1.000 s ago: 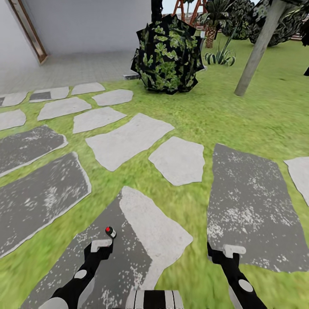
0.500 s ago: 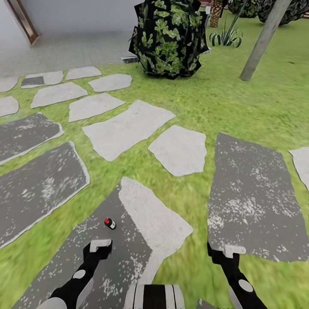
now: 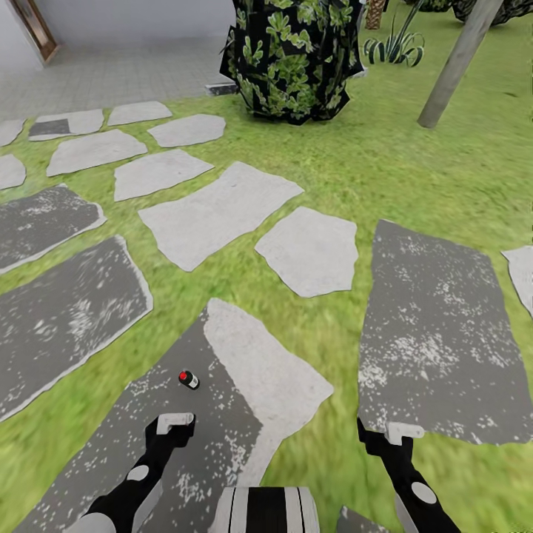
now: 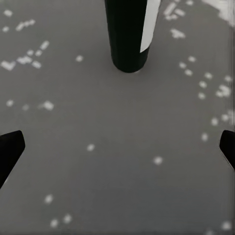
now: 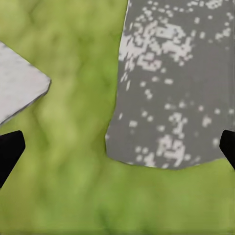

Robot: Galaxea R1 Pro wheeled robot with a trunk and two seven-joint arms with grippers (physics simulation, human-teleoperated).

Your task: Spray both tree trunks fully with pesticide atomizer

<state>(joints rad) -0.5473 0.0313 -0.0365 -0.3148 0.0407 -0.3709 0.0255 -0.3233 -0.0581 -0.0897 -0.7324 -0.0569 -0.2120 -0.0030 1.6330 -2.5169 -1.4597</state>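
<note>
The floor [image 3: 385, 185] is spreading out as blurry green grass, broken by irregular flat stone slabs: pale smooth ones and darker grey ones flecked with white. Roughly a dozen slabs are showing in the head view. Beyond the grass, pale paving [image 3: 126, 74] is running toward a light wall.

A round leafy bush [image 3: 292, 55], dark with bright green leaves, is sitting at the far edge of the lawn. To its right one tree trunk [image 3: 453, 65] is rising out of the grass as a smooth grey-tan column, leaning slightly; its top is cut off by the frame. A spiky striped plant [image 3: 396, 48] is growing between the two.

The large dark speckled slab [image 3: 170, 459] nearest the robot is carrying the pesticide atomizer [image 3: 188, 380], a small dark cylinder with a red tip and white patch, standing just ahead of the left gripper [image 3: 175, 422]. In the left wrist view it is appearing as a black cylinder with a white panel [image 4: 128, 34], and the two dark fingertips [image 4: 10, 149] are standing wide apart, holding nothing.

The right gripper [image 3: 404, 431] is hanging over the grass beside another dark slab [image 5: 181, 83], its fingertips [image 5: 10, 147] likewise spread apart and empty.
</note>
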